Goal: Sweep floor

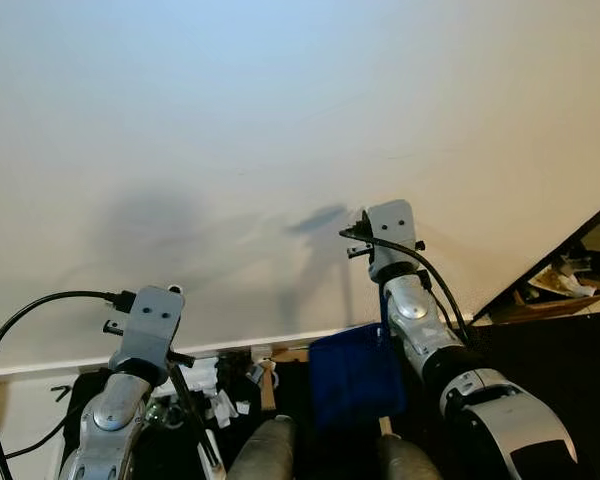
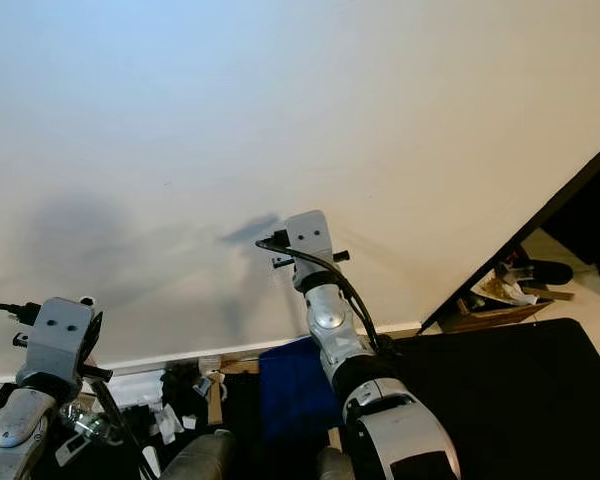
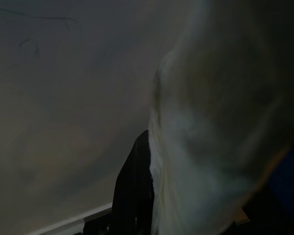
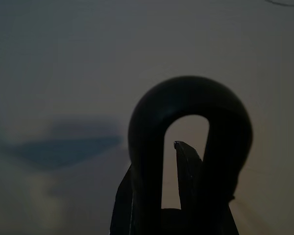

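Observation:
I face a bare white wall at close range. My right arm is raised in front of it, its wrist at centre right. In the right wrist view my right gripper is shut on a black loop-shaped handle end; one fingertip shows through the loop. My left arm is lower, with its wrist at the lower left and a thin black rod running down from it. A pale blurred thing sits very close in the left wrist view.
A white baseboard runs along the wall's foot. Below it lie small white and clear clutter and a blue thing on dark ground. At the right are a black surface and an open box of odds.

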You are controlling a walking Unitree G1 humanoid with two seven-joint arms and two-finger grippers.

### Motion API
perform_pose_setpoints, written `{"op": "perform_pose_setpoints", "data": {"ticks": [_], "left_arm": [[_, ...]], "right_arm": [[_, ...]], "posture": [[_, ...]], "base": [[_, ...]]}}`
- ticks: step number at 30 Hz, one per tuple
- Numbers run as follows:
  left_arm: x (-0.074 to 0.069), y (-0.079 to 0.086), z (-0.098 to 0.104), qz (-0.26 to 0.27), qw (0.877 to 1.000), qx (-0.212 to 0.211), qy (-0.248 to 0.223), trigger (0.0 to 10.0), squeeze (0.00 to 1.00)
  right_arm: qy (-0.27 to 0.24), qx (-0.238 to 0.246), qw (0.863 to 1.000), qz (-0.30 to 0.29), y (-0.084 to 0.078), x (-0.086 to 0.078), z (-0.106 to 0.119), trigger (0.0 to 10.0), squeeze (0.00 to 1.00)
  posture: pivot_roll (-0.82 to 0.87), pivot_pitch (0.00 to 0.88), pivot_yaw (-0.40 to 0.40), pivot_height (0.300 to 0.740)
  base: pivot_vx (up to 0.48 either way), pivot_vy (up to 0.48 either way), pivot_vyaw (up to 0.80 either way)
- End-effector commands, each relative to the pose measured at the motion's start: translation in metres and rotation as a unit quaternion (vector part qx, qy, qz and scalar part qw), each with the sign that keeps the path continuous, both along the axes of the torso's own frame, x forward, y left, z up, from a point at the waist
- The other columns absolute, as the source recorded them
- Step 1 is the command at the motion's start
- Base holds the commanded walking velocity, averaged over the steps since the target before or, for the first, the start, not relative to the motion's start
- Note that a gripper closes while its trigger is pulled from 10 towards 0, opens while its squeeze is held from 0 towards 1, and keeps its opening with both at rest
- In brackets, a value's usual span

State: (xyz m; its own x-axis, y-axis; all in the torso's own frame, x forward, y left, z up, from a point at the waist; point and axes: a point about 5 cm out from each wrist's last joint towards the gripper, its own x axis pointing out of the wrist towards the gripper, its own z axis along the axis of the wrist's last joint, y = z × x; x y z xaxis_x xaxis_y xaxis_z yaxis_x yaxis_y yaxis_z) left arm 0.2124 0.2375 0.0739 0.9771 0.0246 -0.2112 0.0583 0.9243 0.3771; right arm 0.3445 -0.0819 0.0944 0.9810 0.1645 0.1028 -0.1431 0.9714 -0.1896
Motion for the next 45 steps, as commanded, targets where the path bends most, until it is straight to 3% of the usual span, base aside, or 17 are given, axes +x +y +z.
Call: {"op": "perform_pose_setpoints", "data": {"ticks": [1, 6, 23, 37, 45], "left_arm": [[-0.001, 0.000, 0.001, -0.003, 1.000, 0.002, -0.001, 10.0, 0.00], [-0.003, 0.000, 0.000, -0.003, 1.000, 0.004, 0.001, 10.0, 0.00], [-0.003, -0.001, 0.001, -0.006, 1.000, 0.004, 0.002, 10.0, 0.00], [-0.006, 0.000, -0.001, -0.007, 1.000, 0.006, 0.008, 10.0, 0.00], [-0.006, 0.000, -0.001, -0.007, 1.000, 0.006, 0.009, 10.0, 0.00]], "right_arm": [[-0.027, -0.003, 1.000, 0.011, 0.003, 0.002, 0.009, 10.0, 0.00], [0.000, -0.030, 0.999, 0.012, 0.002, -0.004, -0.006, 10.0, 0.00], [-0.055, -0.011, 0.998, -0.022, -0.017, 0.010, 0.020, 10.0, 0.00], [-0.006, -0.041, 0.999, -0.018, -0.013, -0.002, -0.007, 10.0, 0.00], [-0.032, -0.022, 0.999, -0.031, -0.018, 0.005, 0.007, 10.0, 0.00]], "posture": [[0.29, 0.112, -0.005, 0.740], [0.30, 0.112, -0.006, 0.740], [0.29, 0.112, -0.002, 0.740], [0.30, 0.121, 0.005, 0.740], [0.29, 0.120, 0.008, 0.740]], "base": [[0.000, 0.000, 0.00], [0.000, 0.000, 0.00], [0.000, 0.000, 0.00], [0.000, 0.000, 0.00], [0.000, 0.000, 0.00]]}}
